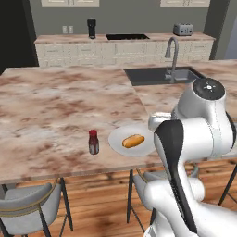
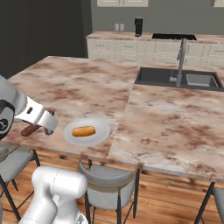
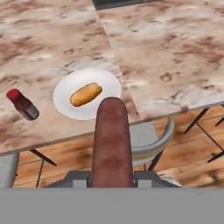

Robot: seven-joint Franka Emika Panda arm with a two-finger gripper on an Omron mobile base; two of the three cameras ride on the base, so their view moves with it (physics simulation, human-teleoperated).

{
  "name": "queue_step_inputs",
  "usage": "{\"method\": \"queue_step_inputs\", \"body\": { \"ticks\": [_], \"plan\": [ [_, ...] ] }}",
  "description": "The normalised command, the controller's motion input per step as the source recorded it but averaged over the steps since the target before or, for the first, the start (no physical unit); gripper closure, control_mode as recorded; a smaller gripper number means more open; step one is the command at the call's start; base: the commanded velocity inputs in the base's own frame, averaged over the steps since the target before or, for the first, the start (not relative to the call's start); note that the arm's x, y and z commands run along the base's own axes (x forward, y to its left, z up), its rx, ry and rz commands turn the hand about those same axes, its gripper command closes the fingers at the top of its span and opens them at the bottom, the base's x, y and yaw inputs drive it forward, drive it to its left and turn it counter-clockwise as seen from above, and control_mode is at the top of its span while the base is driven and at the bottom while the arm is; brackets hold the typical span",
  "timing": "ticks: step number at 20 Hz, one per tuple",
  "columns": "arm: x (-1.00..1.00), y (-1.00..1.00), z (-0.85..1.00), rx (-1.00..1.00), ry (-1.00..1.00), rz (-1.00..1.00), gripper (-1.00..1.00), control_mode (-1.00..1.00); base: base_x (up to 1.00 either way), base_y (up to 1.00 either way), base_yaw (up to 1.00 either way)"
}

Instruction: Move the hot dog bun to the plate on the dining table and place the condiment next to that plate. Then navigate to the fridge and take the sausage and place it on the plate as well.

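The hot dog bun [image 1: 133, 140] [image 2: 83, 131] [image 3: 85, 94] lies on the plain white plate [image 1: 118, 137] [image 2: 100, 128] [image 3: 65, 105] near the front edge of the dining table [image 1: 55, 106] [image 2: 78, 83] [image 3: 52, 39]. The condiment [image 1: 93, 141] [image 3: 22, 105], a dark red bottle with a red cap, stands on the table just left of the plate. My gripper [image 3: 112, 177] [image 2: 41, 126] is shut on the sausage [image 3: 112, 140] [image 2: 30, 130]. It hovers above the table's front edge, a little short of the plate.
A dark sink [image 1: 159, 75] [image 2: 179, 78] with a tall faucet [image 1: 172, 58] is set in the counter beyond the plate. Grey chairs [image 1: 28, 206] [image 2: 109, 186] [image 3: 148, 140] stand under the table's front edge. A back counter [image 1: 125, 46] carries a toaster [image 1: 183, 29].
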Motion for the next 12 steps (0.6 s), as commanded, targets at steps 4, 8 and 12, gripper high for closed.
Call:
{"method": "queue_step_inputs", "body": {
  "ticks": [4,8,12],
  "plan": [
    [1.00,0.07,-0.29,0.00,0.21,0.19,1.00,-1.00,0.00,0.00,0.00],
    [0.98,0.00,-0.49,0.00,0.03,0.54,1.00,-1.00,0.00,0.00,0.00],
    [0.86,0.00,-0.54,-0.02,0.09,0.52,1.00,-1.00,0.00,0.00,0.00]
  ]
}}
